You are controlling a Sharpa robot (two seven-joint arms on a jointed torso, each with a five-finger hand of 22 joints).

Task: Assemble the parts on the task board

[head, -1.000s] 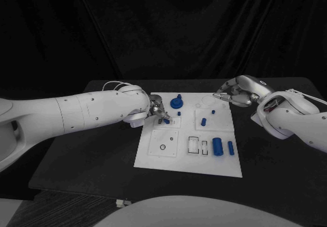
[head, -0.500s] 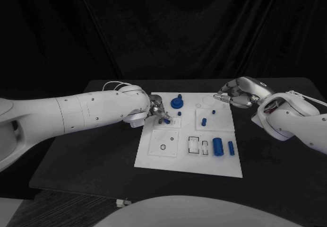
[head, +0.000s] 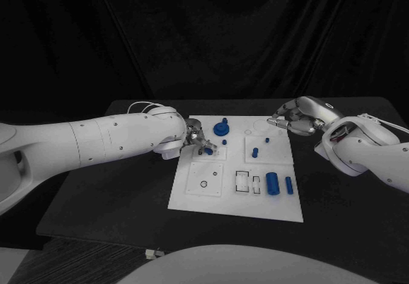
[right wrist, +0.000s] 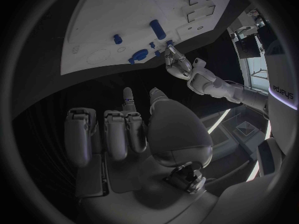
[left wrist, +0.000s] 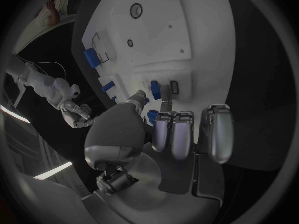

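One white task board [head: 192,195] is lying in the middle of the black table [head: 102,195], and it is looking stiff, flat and smooth. The left hand [head: 194,141] is holding its fingers apart around a small blue peg [head: 208,151] over the board's far-left corner, while the right hand [head: 298,116] is hovering near the far-right corner with fingers curled on nothing. Judging by its look, the peg is light, hard and slippery, so gripping it on its sides near the top seems safest.
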